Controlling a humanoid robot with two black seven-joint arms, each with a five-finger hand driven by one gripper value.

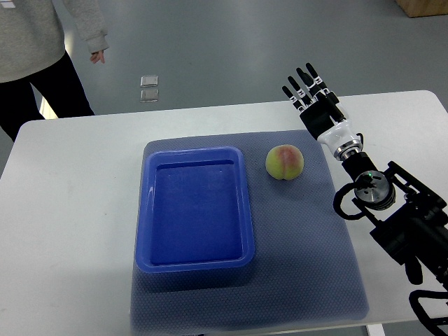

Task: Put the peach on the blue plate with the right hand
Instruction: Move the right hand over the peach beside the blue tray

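White table (70, 210) with rounded corners, grey-blue textured mat (308, 231) spread over middle. Deep blue rectangular plate (143, 231) on mat's left part. Peach (284, 162) on mat just right of plate, apart from it. Right hand (308, 91) over table's far edge, beyond peach, fingers extended and spread, holding nothing. Grey floor behind; two small square plates (149, 89) in floor. Person (31, 42) in grey top standing far left; cardboard box (423, 7) far right.
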